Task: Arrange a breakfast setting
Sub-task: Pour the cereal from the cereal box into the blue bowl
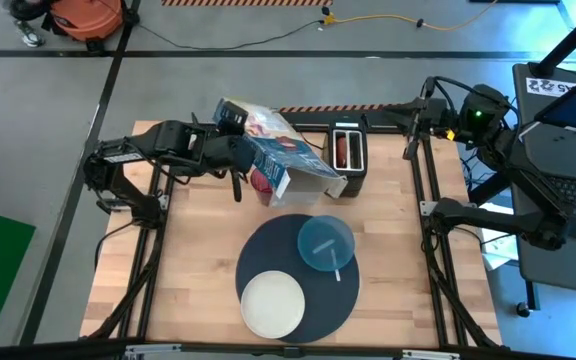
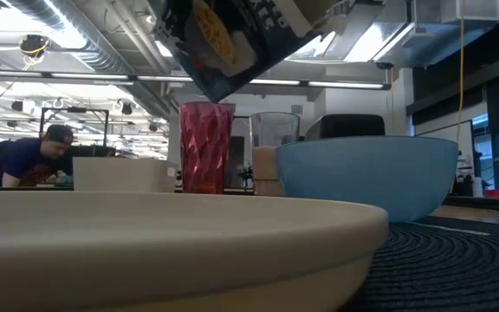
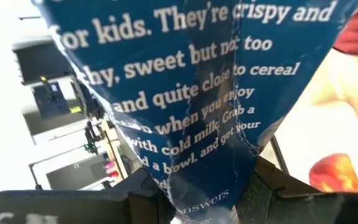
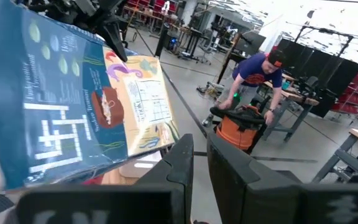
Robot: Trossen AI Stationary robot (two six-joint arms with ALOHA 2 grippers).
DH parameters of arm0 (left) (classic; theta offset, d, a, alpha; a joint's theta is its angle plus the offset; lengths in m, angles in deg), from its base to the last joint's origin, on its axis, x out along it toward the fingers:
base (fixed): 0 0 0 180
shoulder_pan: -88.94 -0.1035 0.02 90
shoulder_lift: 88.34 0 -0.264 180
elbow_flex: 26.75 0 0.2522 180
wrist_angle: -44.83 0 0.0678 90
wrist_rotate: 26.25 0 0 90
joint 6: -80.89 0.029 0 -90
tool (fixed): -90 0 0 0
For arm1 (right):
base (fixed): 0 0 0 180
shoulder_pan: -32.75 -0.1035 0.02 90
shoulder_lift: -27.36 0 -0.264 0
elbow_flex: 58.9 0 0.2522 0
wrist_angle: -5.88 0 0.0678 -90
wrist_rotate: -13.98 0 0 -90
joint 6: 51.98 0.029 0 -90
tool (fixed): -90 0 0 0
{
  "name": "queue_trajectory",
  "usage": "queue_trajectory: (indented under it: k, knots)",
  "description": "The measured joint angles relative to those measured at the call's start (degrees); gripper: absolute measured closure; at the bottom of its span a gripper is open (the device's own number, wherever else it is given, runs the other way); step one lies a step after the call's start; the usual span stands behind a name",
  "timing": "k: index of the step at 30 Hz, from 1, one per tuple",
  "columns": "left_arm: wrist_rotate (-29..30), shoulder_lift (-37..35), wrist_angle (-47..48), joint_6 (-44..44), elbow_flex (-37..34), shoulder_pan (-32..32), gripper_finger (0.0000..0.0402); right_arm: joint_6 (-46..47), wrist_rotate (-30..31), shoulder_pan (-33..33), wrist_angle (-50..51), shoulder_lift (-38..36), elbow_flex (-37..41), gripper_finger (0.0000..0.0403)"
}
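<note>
High view shows the left hand (image 1: 236, 160) clenched on a blue cereal box (image 1: 286, 158), holding it tilted in the air above the back of the wooden counter (image 1: 198, 260), with the box's open end hanging near the toaster (image 1: 349, 152). From the left wrist view the box's blue printed panel (image 3: 191, 106) is pinched between the two dark fingers (image 3: 263, 180), and a red apple (image 3: 331, 173) is printed on the box. A red tumbler (image 2: 205, 147) stands under the tilted box. Nearer the front of the counter lies the round dark placemat (image 1: 268, 255), carrying the light-blue bowl (image 1: 325, 243) on its right part, with the thin spoon (image 1: 336, 270) just beside the bowl, and the white plate (image 1: 273, 304) overlapping the mat's front-left edge. At the back right edge of the counter the right hand (image 1: 413, 122) waits with nothing in it, its fingers (image 4: 179, 168) standing slightly apart. Beyond the counter a person (image 4: 260, 71) bends over an orange vacuum (image 4: 241, 127).
</note>
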State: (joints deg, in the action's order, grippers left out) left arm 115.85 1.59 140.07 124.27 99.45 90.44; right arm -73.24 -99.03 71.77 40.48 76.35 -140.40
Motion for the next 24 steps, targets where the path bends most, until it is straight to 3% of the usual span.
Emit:
queue_trajectory:
  k: [9, 24]
  knots:
    - [0.3, 0.8, -3.3, 8.1, 0.0, 0.0, 0.0286, 0.0, 0.0, 0.0, 0.1, 0.0, 0.0, 0.0352]
    - [2.8, 4.2, -4.9, 11.9, 0.0, 0.0, 0.0286, -0.1, -0.1, 0.0, 0.6, 0.0, 0.0, 0.0352]
